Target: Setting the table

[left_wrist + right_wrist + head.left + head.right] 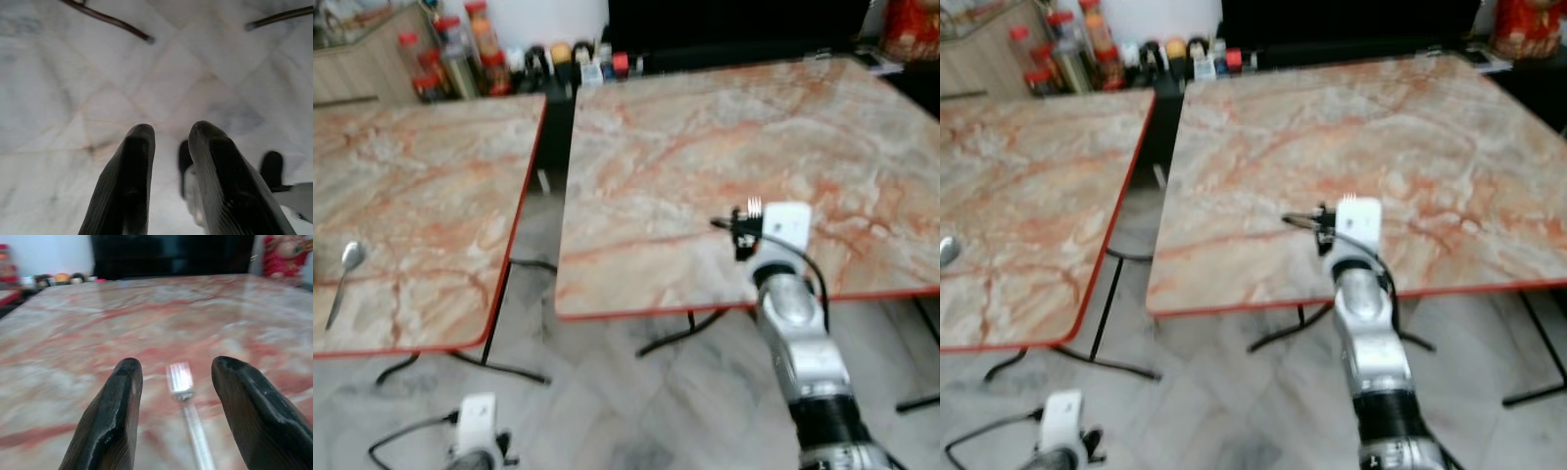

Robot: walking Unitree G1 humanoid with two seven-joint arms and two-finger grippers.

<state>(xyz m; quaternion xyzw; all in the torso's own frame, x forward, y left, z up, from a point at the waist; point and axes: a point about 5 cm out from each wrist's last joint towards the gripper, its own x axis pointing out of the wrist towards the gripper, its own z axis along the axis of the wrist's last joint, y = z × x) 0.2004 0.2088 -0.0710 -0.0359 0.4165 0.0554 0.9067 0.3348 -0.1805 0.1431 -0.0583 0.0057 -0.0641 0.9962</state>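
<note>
Right gripper (173, 377) spread wide, fork (188, 401) on table (705, 147) between fingers; no legible writing.

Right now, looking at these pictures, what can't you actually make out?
- Fork: right wrist view, its handle end runs off the picture edge; in the eye views the right gripper hides most of it.
- Spoon: right eye view, cut by the edge.
- Bottles: labels blurred, too small.
- Left gripper: whatever lies under its fingers is hidden.
</note>
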